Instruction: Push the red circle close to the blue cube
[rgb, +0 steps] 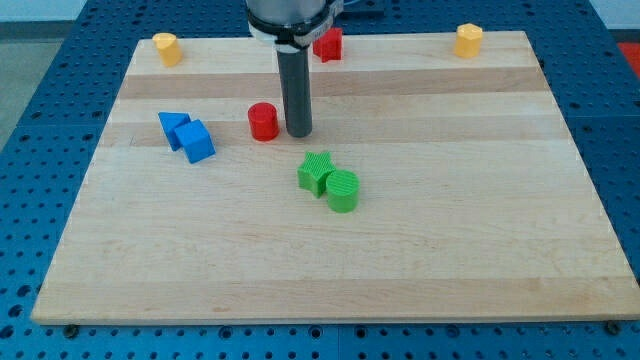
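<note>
The red circle (263, 121) is a short red cylinder on the wooden board (330, 270), a little above the middle. The blue cube (197, 141) sits to its left, touching a blue triangle block (173, 127). My tip (298, 133) is the lower end of the dark rod. It stands just right of the red circle, very close to it, with a thin gap showing. The red circle and the blue cube are apart by about one block width.
A green star block (317, 171) and a green cylinder (343, 190) touch each other below my tip. A second red block (328, 44) sits at the top edge behind the rod. Yellow blocks sit at the top left (167, 48) and top right (468, 40).
</note>
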